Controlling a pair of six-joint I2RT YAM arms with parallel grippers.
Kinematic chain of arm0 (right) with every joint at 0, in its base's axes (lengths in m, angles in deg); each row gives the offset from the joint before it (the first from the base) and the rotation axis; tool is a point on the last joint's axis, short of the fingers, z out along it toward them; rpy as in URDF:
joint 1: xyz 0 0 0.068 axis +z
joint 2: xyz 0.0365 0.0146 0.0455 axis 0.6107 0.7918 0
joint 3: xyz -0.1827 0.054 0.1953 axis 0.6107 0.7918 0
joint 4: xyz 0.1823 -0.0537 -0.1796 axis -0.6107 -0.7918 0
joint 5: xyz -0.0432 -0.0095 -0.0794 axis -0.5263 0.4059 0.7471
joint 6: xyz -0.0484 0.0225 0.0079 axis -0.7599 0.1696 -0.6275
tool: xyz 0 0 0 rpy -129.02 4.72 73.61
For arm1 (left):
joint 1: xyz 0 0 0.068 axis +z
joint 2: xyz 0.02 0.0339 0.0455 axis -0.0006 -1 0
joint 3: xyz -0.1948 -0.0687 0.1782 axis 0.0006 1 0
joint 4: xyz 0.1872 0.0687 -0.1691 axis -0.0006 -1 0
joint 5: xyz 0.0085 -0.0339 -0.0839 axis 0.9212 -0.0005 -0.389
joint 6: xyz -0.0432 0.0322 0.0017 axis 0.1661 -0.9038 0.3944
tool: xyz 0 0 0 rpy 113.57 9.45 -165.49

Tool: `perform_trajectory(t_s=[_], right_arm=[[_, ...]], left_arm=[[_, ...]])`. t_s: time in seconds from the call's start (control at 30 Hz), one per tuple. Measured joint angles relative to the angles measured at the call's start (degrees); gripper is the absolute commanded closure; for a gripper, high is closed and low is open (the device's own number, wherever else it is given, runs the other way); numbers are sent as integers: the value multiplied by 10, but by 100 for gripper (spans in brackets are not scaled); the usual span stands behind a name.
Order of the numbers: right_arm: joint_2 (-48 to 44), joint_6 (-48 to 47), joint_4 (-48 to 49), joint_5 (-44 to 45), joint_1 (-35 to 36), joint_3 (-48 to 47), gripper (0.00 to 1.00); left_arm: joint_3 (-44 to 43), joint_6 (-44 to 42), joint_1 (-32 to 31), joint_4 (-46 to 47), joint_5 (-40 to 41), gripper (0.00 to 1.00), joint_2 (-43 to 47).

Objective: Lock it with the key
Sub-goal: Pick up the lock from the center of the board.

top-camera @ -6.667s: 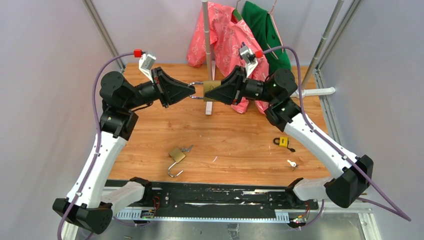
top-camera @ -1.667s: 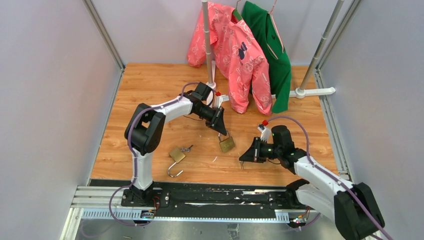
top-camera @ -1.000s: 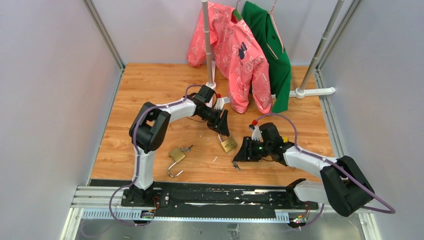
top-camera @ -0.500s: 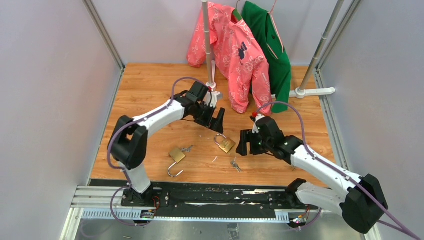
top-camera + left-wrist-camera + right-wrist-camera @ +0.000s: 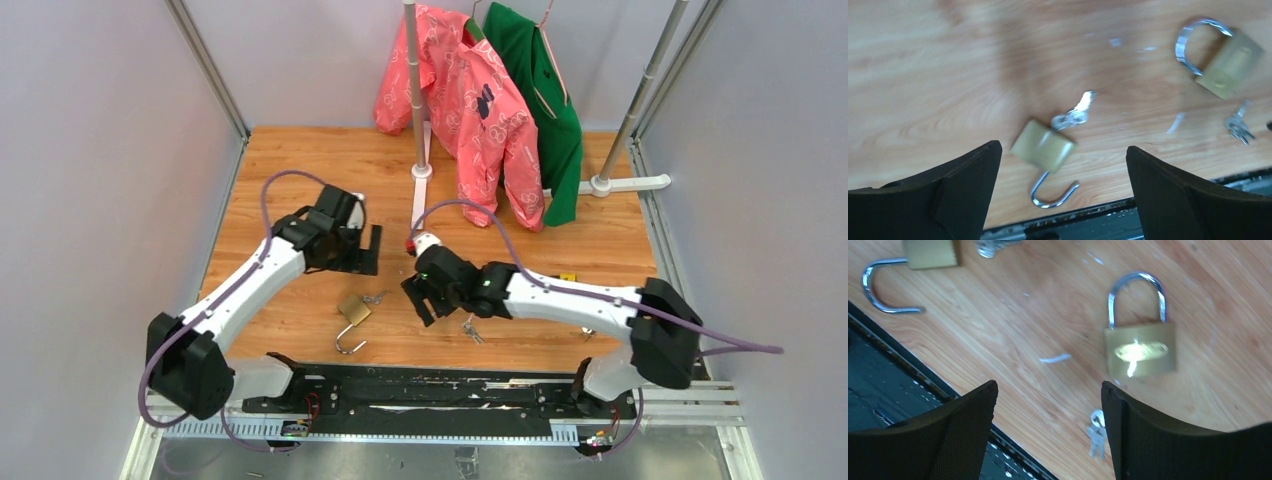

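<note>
Nearest me, close to the near edge and left of its middle, lies the open padlock (image 5: pixel 1044 150). Its shackle (image 5: pixel 1034 194) is swung out and a key (image 5: pixel 1074 114) sits in its body. Just right of it along the same edge lie loose keys (image 5: pixel 1095 434), and a little farther in is the second padlock (image 5: pixel 1140 349), whose shackle looks seated. My right tool (image 5: pixel 1049 387) hovers above that pair, jaws apart, holding nothing. My left tool (image 5: pixel 1063 150), farther in toward the left edge of the worktop (image 5: pixel 300 160), is also apart and empty, looking down on the open padlock. I judge the second padlock done and the open one the job in hand, at the approach stage. Next I need one tool to come down and pin the brass body while the other presses the shackle home, then turns the key. The body looks small and slick, so it may skid.
</note>
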Motion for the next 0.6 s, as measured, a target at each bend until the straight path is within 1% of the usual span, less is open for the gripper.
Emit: perform_trajectory(t_s=[0.07,0.13,0.2,0.3,0.4,0.6], right_arm=[[47,-12,9,0,23,-36,22],[102,-25,19,2,45,-81,21],[150,-34,18,7,61,-128,22],[215,-38,17,15,76,-200,24],[264,-37,13,15,81,-258,24],[334,-37,-1,9,82,-324,23]], left_arm=[[29,21,55,-22,4,0,31],[56,42,125,-45,10,0,63],[71,58,170,-64,24,0,93],[76,77,220,-82,31,0,142],[76,87,259,-85,33,0,169],[90,99,320,-101,45,0,189]])
